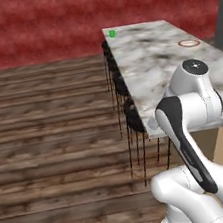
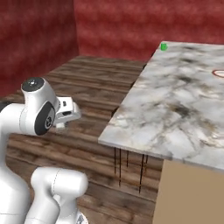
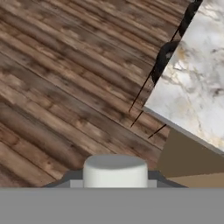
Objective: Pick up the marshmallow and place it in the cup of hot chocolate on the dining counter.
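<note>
- Presumably the marshmallow, too small to make out, is light and squashy: pinch its sides gently.
- Small bright green cup (image 1: 112,33) sits at the white-grey marble dining counter's (image 1: 161,60) far corner.
- Two-finger claw (image 2: 62,122): open or closed, I cannot tell.

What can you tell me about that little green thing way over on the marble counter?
It is the cup of hot chocolate, a small bright green cylinder standing upright. It sits at the far corner of the dining counter, close to the edge above the dark stools. Nothing touches it but the marble top. The red-rimmed plate lies well apart from it, and the robot arm is far short of it. Its contents are too small to make out.
</note>
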Tool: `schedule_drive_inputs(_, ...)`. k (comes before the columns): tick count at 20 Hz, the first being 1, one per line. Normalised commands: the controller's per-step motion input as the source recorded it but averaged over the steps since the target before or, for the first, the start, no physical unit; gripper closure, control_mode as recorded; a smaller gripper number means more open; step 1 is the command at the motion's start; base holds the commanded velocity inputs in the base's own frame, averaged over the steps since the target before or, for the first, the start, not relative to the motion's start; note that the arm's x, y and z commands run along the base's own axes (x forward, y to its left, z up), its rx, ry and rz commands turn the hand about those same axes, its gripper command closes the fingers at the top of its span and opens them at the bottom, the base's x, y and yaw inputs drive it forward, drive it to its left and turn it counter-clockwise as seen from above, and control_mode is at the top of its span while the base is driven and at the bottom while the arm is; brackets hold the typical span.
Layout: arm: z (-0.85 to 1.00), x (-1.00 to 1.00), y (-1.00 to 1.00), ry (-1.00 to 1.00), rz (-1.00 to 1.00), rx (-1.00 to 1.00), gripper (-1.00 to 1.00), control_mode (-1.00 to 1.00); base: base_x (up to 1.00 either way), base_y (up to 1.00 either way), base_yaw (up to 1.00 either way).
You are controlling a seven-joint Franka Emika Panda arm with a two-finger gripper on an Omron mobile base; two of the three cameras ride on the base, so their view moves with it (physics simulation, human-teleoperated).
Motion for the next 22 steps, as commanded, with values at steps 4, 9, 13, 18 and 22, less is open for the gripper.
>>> schedule_drive_inputs(4,0.0,0.0,0.0,0.0,0.0,0.0,1.0,1.0,0.0,1.0,-0.45)
schedule_drive_inputs(9,0.0,0.0,0.0,0.0,0.0,0.0,1.0,1.0,0.02,1.0,-0.59)
schedule_drive_inputs(13,0.0,0.0,0.0,0.0,0.0,0.0,1.0,1.0,0.0,1.0,-0.59)
schedule_drive_inputs(18,0.0,0.0,0.0,0.0,0.0,0.0,1.0,1.0,0.07,1.0,-0.48)
schedule_drive_inputs(22,0.0,0.0,0.0,0.0,0.0,0.0,1.0,1.0,0.25,1.0,-0.35)
